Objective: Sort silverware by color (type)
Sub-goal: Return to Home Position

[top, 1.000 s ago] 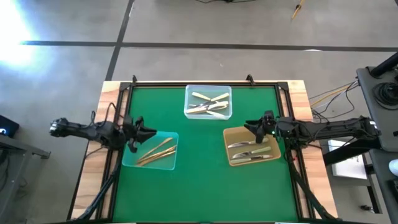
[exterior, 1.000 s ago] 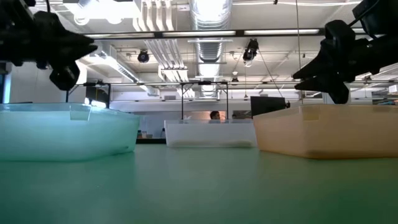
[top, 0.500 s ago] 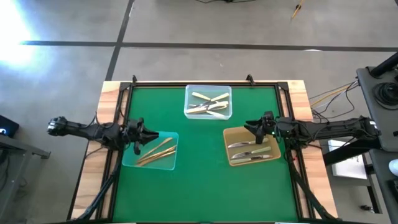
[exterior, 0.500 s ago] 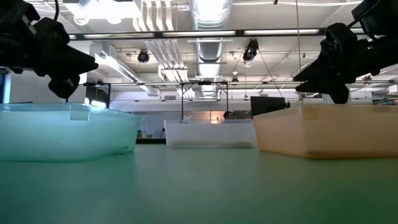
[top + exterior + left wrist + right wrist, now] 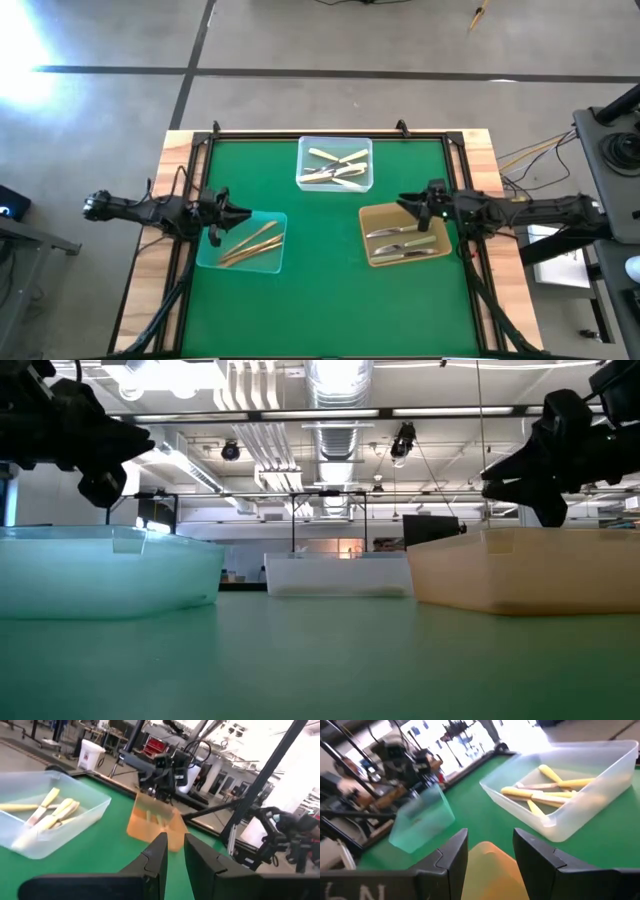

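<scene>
Coppery gold silverware point(image 5: 255, 243) lies in a blue-green tray point(image 5: 270, 262) at the table's left. Silver pieces point(image 5: 400, 240) lie in an orange tray point(image 5: 368, 240) at the right. Cream-white pieces point(image 5: 338, 160) lie in a clear tray point(image 5: 303, 150) at the far middle, also seen in the right wrist view point(image 5: 545, 792). My left gripper point(image 5: 240, 212) hovers level over the blue-green tray's left rim, its fingers point(image 5: 176, 842) a little apart with nothing between them. My right gripper point(image 5: 402, 203) hovers level over the orange tray's far right part, open and empty point(image 5: 490, 837).
A black frame rail point(image 5: 330, 133) runs round the green mat, with wooden table edges point(image 5: 175, 160) outside it. Open green mat point(image 5: 320, 270) lies between the trays and toward the near edge. Both arms reach in from the left and right sides.
My right gripper has drawn back slightly toward the table's right edge, staying level and open. The trays and the silverware lie as before.
</scene>
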`<state>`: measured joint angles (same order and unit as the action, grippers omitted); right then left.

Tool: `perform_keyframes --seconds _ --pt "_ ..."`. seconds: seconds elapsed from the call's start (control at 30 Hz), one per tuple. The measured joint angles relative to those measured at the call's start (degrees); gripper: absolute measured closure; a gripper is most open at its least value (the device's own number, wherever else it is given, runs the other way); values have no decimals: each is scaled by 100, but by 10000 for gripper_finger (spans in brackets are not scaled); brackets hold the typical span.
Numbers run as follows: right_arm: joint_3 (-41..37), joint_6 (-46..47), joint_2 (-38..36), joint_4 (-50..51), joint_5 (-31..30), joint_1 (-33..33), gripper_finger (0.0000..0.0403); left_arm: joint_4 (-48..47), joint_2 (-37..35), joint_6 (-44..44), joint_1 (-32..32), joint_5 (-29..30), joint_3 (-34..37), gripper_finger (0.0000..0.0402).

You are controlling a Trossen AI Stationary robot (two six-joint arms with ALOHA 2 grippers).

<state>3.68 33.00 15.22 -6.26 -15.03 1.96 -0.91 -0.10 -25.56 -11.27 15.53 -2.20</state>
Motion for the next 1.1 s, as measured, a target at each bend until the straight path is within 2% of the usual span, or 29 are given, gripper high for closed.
perform_keyframes --seconds 0.1,0.37,0.53,1.1 --pt "-300 12 -496 92 0 17 257 243 10 -1 0 -3 64 355" --pt "-299 2 -1523 290 44 18 257 441 9 0 0 -8 160 355" --pt "-300 0 -1517 -145 21 17 257 455 7 0 0 -2 160 355" --pt "-301 1 -1429 -125 41 17 257 429 82 0 4 -4 122 355"
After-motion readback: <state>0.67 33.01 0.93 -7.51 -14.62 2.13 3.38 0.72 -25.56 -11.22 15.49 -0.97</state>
